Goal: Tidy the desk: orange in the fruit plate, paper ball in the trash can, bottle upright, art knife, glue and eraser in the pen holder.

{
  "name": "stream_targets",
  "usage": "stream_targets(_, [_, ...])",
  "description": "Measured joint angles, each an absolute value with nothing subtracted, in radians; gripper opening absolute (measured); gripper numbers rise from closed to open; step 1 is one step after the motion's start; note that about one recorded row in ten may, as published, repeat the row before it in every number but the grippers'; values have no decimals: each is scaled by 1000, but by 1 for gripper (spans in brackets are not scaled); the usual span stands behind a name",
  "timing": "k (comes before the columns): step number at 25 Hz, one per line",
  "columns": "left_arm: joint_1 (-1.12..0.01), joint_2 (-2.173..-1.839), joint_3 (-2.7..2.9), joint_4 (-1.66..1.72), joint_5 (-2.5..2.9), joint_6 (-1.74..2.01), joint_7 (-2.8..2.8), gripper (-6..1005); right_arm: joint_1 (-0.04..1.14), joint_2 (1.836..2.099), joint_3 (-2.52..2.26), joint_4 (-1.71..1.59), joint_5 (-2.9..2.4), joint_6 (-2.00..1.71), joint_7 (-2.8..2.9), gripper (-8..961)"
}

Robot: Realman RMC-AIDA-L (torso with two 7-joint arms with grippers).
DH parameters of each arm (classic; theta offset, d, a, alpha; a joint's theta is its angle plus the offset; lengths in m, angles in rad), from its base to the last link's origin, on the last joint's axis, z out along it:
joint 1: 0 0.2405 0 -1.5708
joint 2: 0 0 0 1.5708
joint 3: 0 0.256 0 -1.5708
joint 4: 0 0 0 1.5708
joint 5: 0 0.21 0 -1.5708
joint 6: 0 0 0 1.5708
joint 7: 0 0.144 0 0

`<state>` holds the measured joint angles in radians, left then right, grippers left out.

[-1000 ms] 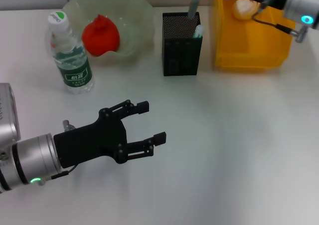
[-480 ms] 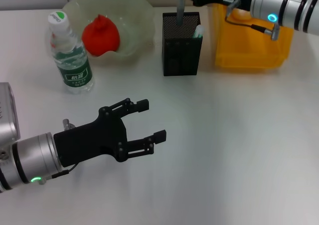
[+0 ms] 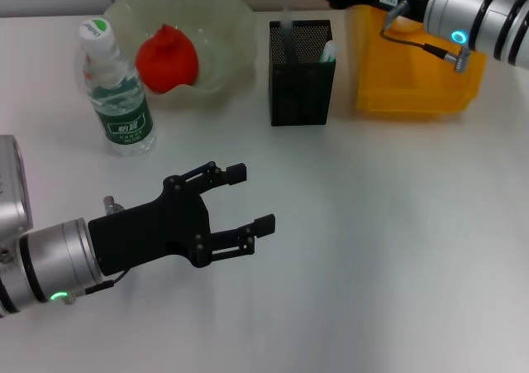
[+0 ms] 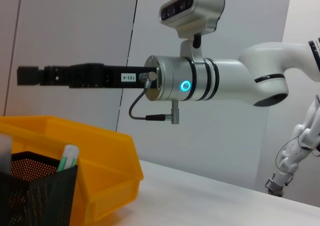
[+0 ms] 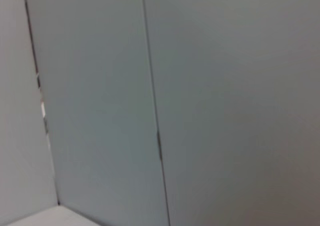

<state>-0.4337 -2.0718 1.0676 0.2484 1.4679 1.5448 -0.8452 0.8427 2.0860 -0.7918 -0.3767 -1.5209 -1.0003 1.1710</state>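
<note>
Black mesh pen holder [image 3: 302,75], square; R gripper [image 4: 30,75] above, L gripper [image 3: 248,199] splayed.

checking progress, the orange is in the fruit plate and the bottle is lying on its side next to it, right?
Not quite. The orange is in the fruit plate, but the bottle stands upright beside the plate, cap up, not on its side. The head view shows this.

Upper left, the orange [image 3: 166,57] lies in the fruit plate [image 3: 223,26], bottle [image 3: 116,96] before it; pen holder [image 3: 302,79] centre, trash can [image 3: 413,67] right.
</note>
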Motion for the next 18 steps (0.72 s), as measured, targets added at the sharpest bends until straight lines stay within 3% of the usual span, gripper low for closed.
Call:
stream_targets(5, [-434, -2071, 1068, 249, 1468, 1541, -845, 846, 783, 2083, -804, -411, -1500, -1145, 1197, 498])
stream_targets(10, [-442, -2058, 1069, 279, 1471, 1580, -883, 846, 608, 2066, -801, -519, -1502, -1524, 1306, 663])
stream_targets(15, [-447, -2036, 1091, 315, 1479, 1618, -937, 846, 482, 2044, -804, -524, -1541, -1745, 1279, 780])
stream_targets(18, [-459, -2013, 1102, 326, 1481, 1652, -1008, 846, 453, 2042, -798, -525, -1640, -1786, 1270, 780])
